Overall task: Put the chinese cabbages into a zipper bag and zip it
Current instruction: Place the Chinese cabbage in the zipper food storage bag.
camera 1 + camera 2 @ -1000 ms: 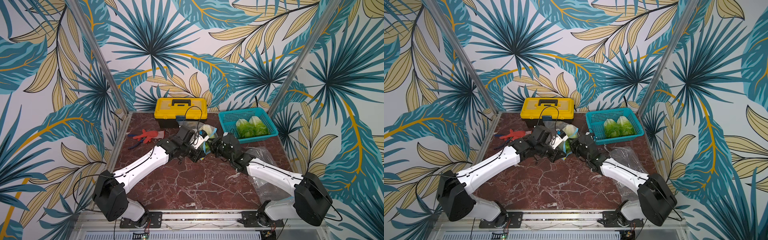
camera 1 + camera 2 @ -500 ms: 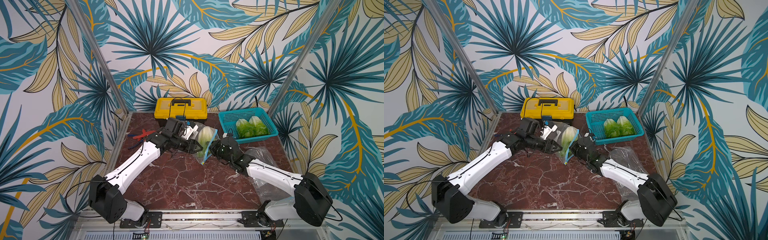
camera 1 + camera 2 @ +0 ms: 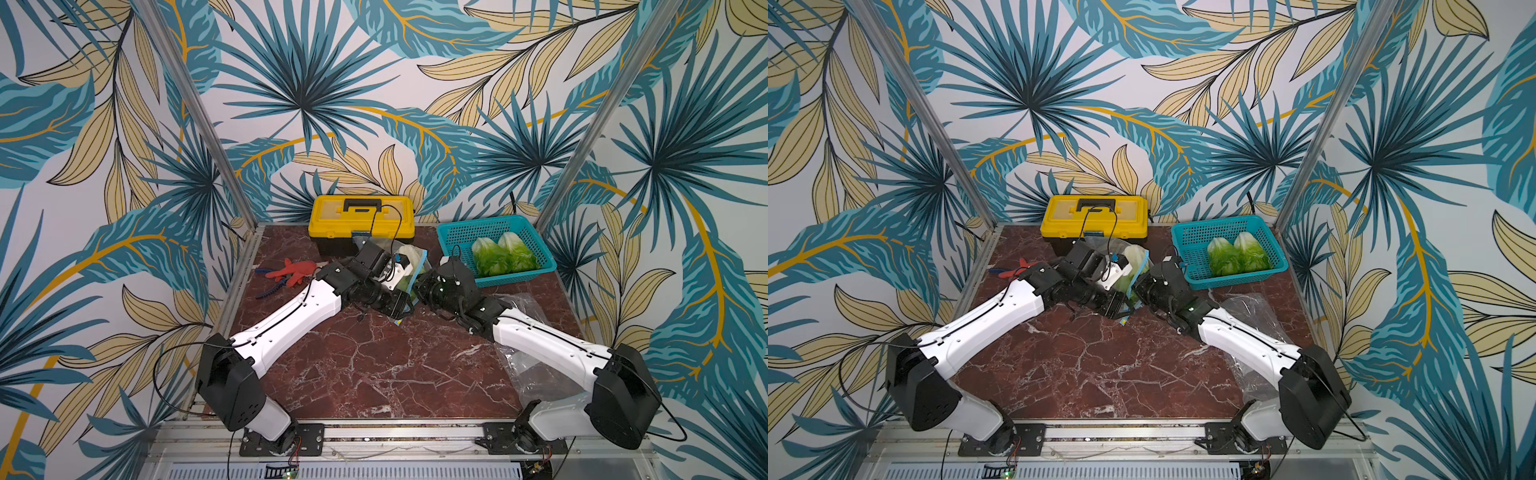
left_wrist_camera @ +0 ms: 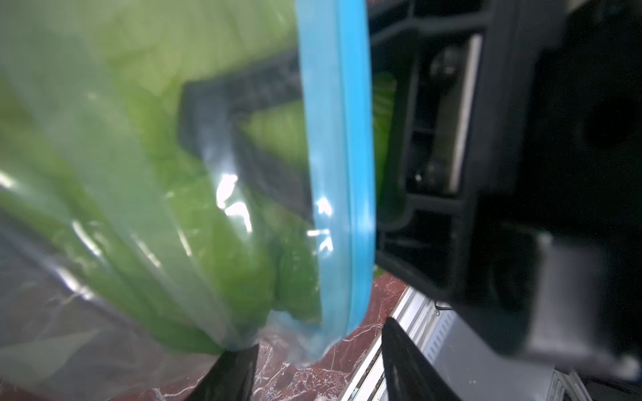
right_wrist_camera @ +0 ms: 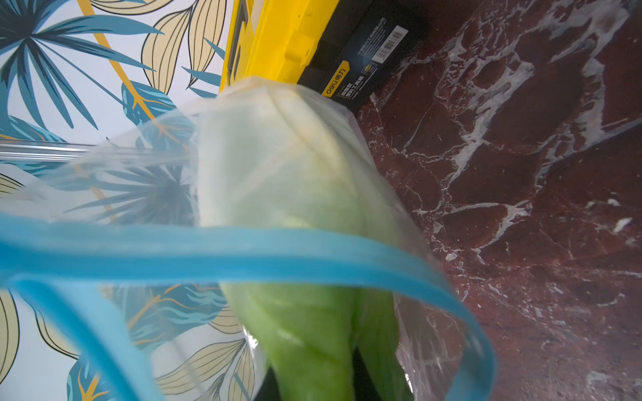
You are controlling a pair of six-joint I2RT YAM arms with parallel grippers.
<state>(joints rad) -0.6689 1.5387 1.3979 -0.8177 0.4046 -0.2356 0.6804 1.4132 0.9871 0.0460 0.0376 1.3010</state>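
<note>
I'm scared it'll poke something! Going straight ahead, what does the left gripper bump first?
Probably the zipper bag, its blue zip edge just ahead of the left gripper; depth is blurry.

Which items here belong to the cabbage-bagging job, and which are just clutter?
Job: zipper bag, cabbage in its mouth, two more cabbages in the teal basket.
Clutter: yellow toolbox, red-and-blue hand tools, loose clear plastic.
</note>
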